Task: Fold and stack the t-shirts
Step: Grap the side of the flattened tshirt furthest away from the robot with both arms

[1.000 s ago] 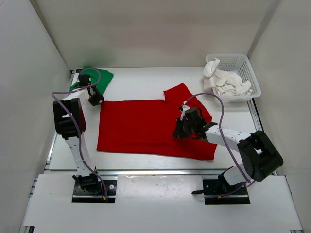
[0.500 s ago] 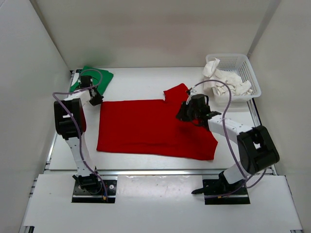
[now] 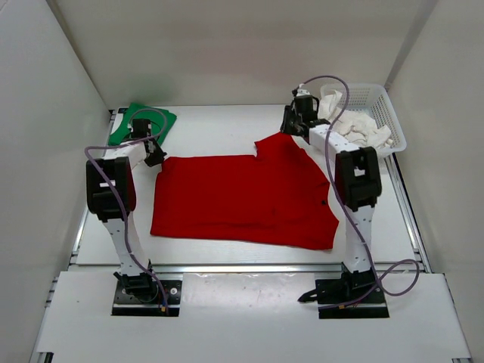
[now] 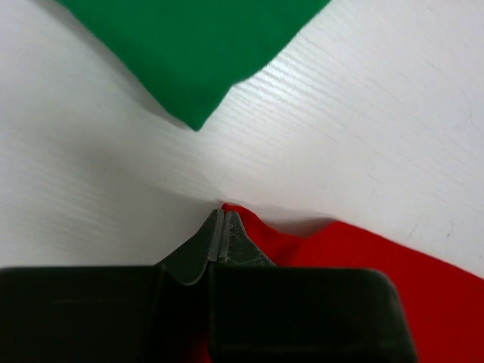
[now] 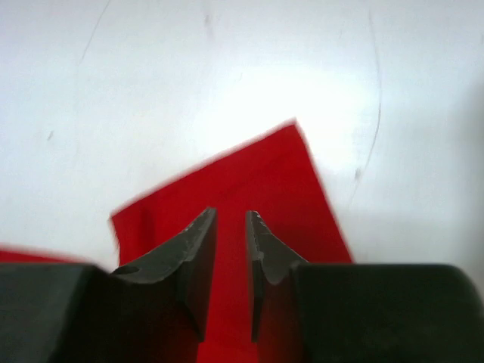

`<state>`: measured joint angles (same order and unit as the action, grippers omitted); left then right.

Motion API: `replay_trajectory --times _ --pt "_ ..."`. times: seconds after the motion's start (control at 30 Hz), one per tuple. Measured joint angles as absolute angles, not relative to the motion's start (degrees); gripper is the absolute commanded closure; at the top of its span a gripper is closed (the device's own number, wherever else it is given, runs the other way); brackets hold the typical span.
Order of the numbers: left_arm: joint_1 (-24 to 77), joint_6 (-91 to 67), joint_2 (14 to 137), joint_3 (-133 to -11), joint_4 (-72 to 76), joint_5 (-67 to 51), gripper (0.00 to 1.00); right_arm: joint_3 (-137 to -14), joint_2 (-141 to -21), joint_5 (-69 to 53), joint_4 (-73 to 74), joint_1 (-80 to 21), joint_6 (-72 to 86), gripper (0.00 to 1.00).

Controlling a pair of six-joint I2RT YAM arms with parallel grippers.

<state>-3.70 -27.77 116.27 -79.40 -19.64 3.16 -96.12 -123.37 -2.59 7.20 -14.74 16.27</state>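
Note:
The red t-shirt lies spread flat mid-table, one sleeve pointing to the far right. My left gripper sits at its far left corner. In the left wrist view the jaws are pressed together on that red corner. My right gripper hovers over the far sleeve. Its jaws stand a little apart with only red cloth below them. The green t-shirt lies folded at the back left, and its corner shows beyond the left gripper. The white t-shirt is crumpled in the basket.
A white mesh basket stands at the back right, close beside the right arm. White walls enclose the table on three sides. Both arm bases are bolted at the near edge.
The right arm swung from the shirt's right middle out to the far sleeve and its jaws opened. The left gripper closed at the far left corner.

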Motion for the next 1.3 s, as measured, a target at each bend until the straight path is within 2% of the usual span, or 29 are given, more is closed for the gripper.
replay_trajectory --times 0.13,0.37,0.5,0.57,0.67,0.73,0.8,0.87,1.1,1.3 --pt "-3.62 -27.62 114.74 -77.69 -19.03 3.16 1.0 -113.62 -136.05 -0.62 15.2 -13.74 14.39 0.67" --pt "-3.9 -27.42 114.41 -77.28 -18.15 3.03 1.0 -143.76 -154.71 0.69 32.1 -13.1 11.51 0.63" --pt "-3.92 -27.42 114.41 -77.25 -17.85 2.96 1.0 -144.42 -154.74 1.69 35.07 -13.08 10.61 0.61" --pt "-3.9 -27.42 114.41 -77.25 -17.82 2.79 1.0 -144.44 -154.74 2.57 36.99 -13.26 10.09 0.66" --pt "-3.9 -27.44 114.41 -77.25 -17.58 2.61 1.0 -144.59 -154.74 3.73 38.13 -13.78 9.37 0.67" --pt "-3.9 -27.44 114.41 -77.25 -17.56 2.57 1.0 -144.59 -154.74 3.99 38.19 -13.96 8.82 0.73" --pt "-3.88 -27.44 114.41 -77.25 -17.54 2.57 1.0 -144.62 -154.74 3.62 38.17 -14.15 8.73 0.89" --pt "-3.9 -27.44 114.39 -77.23 -17.54 2.52 1.0 -144.75 -154.74 3.16 38.3 -14.11 8.73 1.0" --pt "-4.03 -27.33 112.44 -75.55 -16.64 2.55 1.0 -147.15 -154.19 2.76 42.0 -14.06 8.73 1.0" --pt "-4.69 -26.96 110.28 -73.41 -15.88 2.68 1.0 -147.24 -147.06 4.1 50.92 -14.31 8.95 1.0"
